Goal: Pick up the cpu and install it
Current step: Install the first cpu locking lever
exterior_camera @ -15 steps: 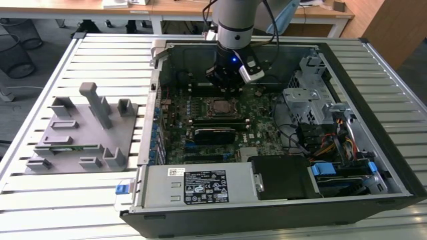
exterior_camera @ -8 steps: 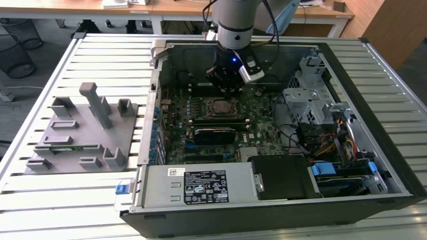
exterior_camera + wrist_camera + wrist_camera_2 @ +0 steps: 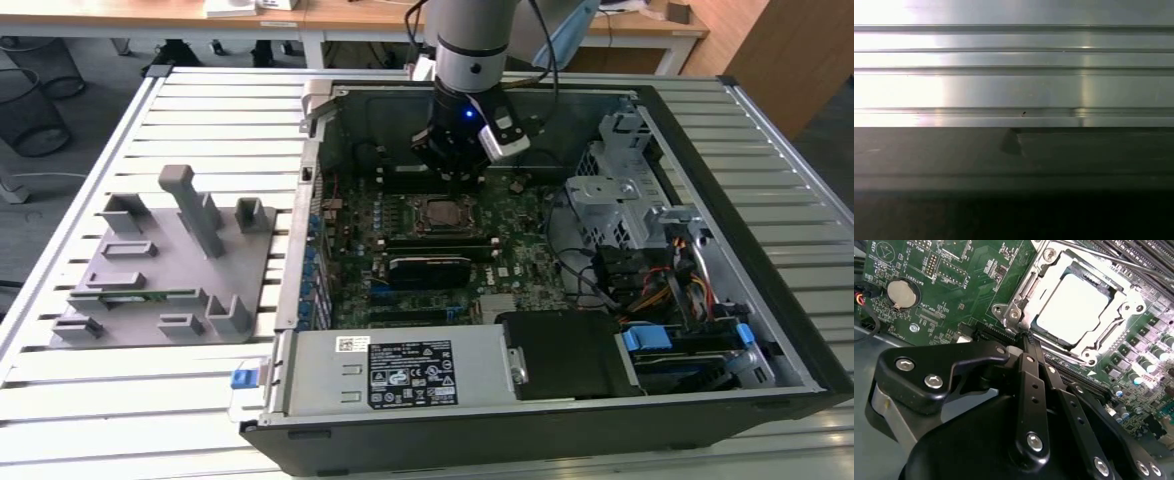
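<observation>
Cpu [image 3: 1070, 309] is already sitting in the motherboard socket [image 3: 1024, 287], so placing looks done; the hand [image 3: 1029, 340] is hovering just beside it with fingers pinched together, gripping nothing, the socket frame seemingly unlatched

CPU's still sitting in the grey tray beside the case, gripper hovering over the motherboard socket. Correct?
Not quite. The cpu lies in the motherboard socket, not in the grey tray; the second wrist view shows it. The gripper does hover over the socket.
</observation>
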`<action>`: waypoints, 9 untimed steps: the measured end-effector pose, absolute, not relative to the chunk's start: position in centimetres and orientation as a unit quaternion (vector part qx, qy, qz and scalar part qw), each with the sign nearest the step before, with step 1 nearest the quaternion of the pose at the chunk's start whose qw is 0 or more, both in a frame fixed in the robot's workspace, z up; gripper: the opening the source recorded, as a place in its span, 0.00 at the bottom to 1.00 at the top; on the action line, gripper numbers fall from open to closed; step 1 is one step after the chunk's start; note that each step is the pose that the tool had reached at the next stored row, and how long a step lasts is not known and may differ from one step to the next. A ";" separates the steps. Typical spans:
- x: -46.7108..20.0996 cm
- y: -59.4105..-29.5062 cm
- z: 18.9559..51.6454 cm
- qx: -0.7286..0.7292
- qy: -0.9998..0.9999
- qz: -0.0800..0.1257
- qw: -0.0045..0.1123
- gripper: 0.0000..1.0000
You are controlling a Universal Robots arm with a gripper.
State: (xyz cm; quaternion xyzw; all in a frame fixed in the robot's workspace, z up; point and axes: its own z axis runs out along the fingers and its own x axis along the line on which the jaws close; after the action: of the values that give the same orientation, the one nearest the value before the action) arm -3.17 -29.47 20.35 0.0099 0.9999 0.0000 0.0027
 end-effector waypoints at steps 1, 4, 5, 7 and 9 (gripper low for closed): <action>-3.2 -29.5 20.4 0.010 1.000 0.000 0.003 0.11; -3.2 -29.6 20.4 0.010 1.000 0.000 0.002 0.11; -3.2 -29.6 20.4 0.010 1.000 0.000 0.002 0.11; -3.2 -29.7 20.4 0.010 1.000 0.000 0.002 0.11; -3.2 -29.7 20.4 0.010 1.000 0.000 0.002 0.11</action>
State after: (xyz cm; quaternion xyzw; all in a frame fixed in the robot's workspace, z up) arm -3.16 -29.73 20.37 0.0099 0.9999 -0.0001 0.0022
